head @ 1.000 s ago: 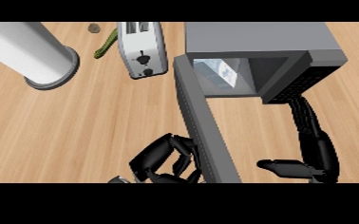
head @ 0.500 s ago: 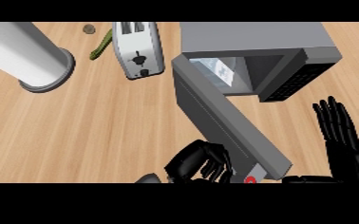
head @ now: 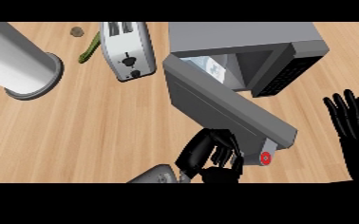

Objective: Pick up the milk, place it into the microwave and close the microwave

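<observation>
The milk (head: 210,67) sits inside the microwave (head: 247,38), at the back left of the opening. The microwave door (head: 228,107) is part way open and swings out across the wooden counter (head: 91,123). The left hand (head: 210,154) touches the door's outer side near its free end, fingers curled, holding nothing. The right hand (head: 345,116) rests at the right edge, fingers straight up. A toaster (head: 127,50) stands just left of the microwave.
</observation>
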